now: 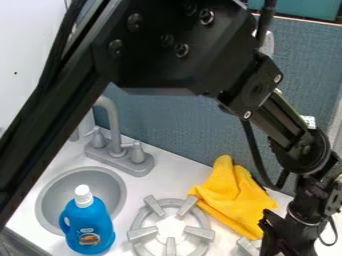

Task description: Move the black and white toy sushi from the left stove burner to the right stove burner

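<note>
A: Where's the yellow cloth (pixel 234 197)?
B: Right beside the claw (pixel 288 232), on the claw's left as the camera sees it, crumpled on the white counter (pixel 177 172) with one end peaking upward. I can't tell whether the two touch.
A: Is the claw open?
B: I can't tell how far, nor whether it has hold of anything. It hangs low at the lower right.
A: What else is near it?
B: A gray prong (pixel 248 245), just left of the claw at the bottom edge. Past the cloth, farther left, there's a round gray burner (pixel 142 235) with stubby prongs.
A: And farther out?
B: A blue bottle (pixel 89 225) with a white cap, upright, well left of the claw and overlapping the round sink basin (pixel 115 186) in view. The gray faucet (pixel 113 125) stands behind the basin, up and left from the claw. A blue-gray panel (pixel 180 125) rises behind the counter.
</note>
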Controlling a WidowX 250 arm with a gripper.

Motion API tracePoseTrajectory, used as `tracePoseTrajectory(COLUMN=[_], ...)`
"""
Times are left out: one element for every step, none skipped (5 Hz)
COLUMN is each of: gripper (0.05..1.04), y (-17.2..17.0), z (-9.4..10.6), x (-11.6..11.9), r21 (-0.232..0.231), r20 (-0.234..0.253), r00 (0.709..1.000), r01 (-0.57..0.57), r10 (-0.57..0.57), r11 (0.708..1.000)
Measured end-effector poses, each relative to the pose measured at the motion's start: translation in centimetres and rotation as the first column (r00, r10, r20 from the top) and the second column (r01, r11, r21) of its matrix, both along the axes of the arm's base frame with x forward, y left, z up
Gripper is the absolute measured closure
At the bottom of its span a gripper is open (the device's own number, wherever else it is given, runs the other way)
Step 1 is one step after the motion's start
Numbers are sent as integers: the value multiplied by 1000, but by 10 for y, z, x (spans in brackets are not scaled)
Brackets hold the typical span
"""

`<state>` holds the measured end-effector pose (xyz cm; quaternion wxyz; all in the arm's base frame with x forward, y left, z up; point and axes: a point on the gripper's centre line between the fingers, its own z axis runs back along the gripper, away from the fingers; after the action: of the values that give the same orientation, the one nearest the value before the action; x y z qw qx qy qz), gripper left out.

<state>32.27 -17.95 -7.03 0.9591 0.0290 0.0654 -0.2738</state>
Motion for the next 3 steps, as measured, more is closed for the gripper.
tracePoseTrajectory(gripper=[329, 90, 79], y=[3, 7, 8], z=[0, -3, 23], x=[1, -6, -6], r21=[15, 31, -7], r20=[6, -10, 53], r00=[1000, 999, 996], r01=[-16, -42, -76], r10=[16, 42, 76], r11=[1000, 999, 997])
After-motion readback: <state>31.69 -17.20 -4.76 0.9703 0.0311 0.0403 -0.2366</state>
